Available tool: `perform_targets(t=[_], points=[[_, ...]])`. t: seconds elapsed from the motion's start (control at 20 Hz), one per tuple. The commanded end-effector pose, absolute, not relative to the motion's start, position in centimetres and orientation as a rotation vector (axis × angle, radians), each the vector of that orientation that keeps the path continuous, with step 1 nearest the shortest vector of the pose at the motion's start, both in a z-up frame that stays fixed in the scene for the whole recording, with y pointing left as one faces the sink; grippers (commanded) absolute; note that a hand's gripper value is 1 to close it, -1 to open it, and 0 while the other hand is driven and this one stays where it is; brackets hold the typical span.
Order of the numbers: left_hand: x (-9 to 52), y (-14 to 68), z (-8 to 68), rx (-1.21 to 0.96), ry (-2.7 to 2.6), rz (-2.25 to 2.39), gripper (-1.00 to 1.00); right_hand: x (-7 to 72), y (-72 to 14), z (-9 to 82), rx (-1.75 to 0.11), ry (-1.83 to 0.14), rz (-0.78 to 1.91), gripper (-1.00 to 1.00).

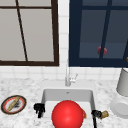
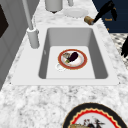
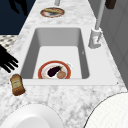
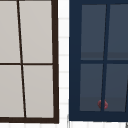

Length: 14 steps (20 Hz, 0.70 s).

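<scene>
My right hand (image 1: 96, 114) hovers at the sink's front right corner with its fingers spread, just beside a small brown bottle (image 1: 104, 114) that lies on the counter. In the right side view the right hand (image 3: 7, 61) is a little above and apart from the bottle (image 3: 17, 84). My left hand (image 1: 39, 108) hangs at the sink's front left corner, fingers relaxed and pointing down, holding nothing. A red-rimmed plate (image 2: 72, 58) with a dark eggplant and other food lies on the sink floor. A big red ball (image 1: 67, 115) covers the basin's middle in the front view.
A patterned plate (image 1: 13, 104) with food sits on the left counter. On the right counter are a white plate (image 1: 120, 107) and a grey canister (image 1: 123, 82). The faucet (image 1: 68, 77) stands behind the sink (image 2: 100, 57). A small red object (image 4: 102, 104) shows in the dark window.
</scene>
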State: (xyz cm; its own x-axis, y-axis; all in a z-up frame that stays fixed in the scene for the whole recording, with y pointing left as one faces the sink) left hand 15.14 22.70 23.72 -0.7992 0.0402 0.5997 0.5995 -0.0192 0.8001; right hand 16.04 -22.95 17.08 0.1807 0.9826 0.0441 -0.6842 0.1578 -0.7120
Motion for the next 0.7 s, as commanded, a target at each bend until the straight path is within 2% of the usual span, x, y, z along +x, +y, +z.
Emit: perform_targets(t=[0.0,0.65], points=[[15.1,22.7,23.7,-0.666,-1.861,-1.872,0.0,16.0,-23.0,17.1,-0.629,-0.583,1.293,-1.0],[15.1,22.7,23.7,-0.666,-1.861,-1.872,0.0,15.7,-23.5,19.2,-0.57,-0.613,1.199,-1.0]])
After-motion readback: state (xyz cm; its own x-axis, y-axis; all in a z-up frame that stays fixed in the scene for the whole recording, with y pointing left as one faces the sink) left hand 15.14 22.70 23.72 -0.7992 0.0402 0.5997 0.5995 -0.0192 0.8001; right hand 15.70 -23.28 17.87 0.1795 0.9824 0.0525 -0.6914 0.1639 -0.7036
